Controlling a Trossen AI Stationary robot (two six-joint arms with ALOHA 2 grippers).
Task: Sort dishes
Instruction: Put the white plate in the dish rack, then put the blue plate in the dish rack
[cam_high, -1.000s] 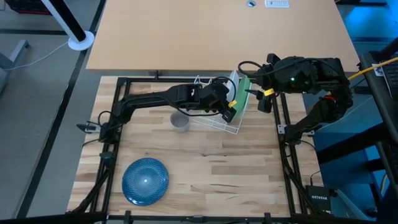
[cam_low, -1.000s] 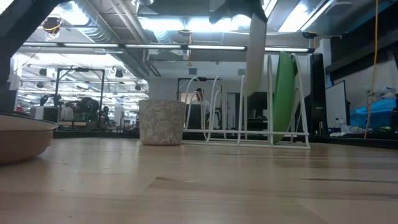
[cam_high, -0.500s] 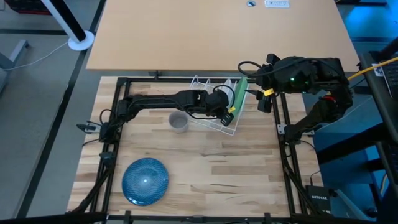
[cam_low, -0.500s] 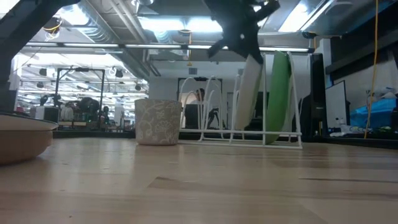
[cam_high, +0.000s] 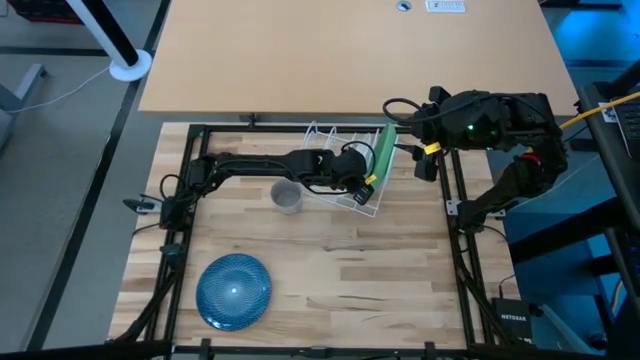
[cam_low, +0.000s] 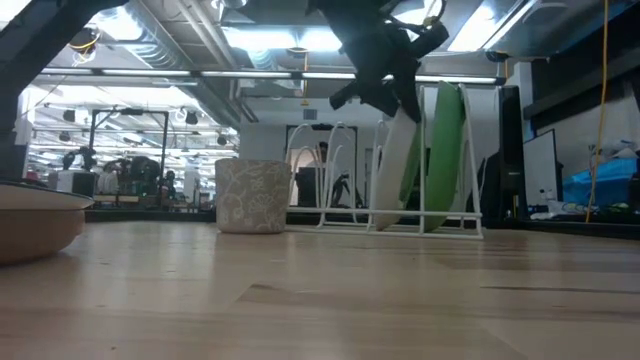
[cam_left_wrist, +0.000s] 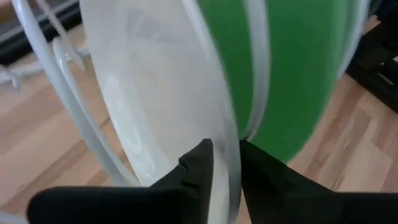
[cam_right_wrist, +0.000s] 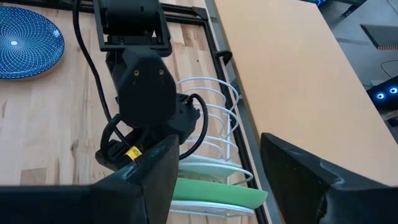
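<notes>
- Currently the step in hand is racking the white plate (cam_low: 397, 165): the left gripper (cam_left_wrist: 225, 163) has its two fingers opening around the plate's rim, the plate standing on edge in a slot of the wire rack (cam_high: 340, 165), tilted, with its upper part leaning toward the green plate (cam_low: 438, 150).
- Just past the gripper, on the far side of the white plate, the green plate stands in the neighbouring slot — the two look to be touching or nearly so near the top in the low view.
- Next move, as I judge it: part the fingers a little more, let the plate rest against the wires, and lift clear without dragging the rim or nudging the green plate over. The tilt is the risk — it may knock its neighbour or slide on release.
- Well in front of the left gripper, near the table's front edge, the dark blue plate (cam_high: 234, 290) lies flat and waits its turn; the small grey cup (cam_high: 288, 196) stands close beside the left arm.
- Across the rack, the right gripper (cam_right_wrist: 214, 180) hovers part open and empty, just over the green plate.
- Against a second ago: the white plate hung upright above the rack then; now it is down between the wires and leaning. The rack and cup have also shifted slightly in the low view.
</notes>
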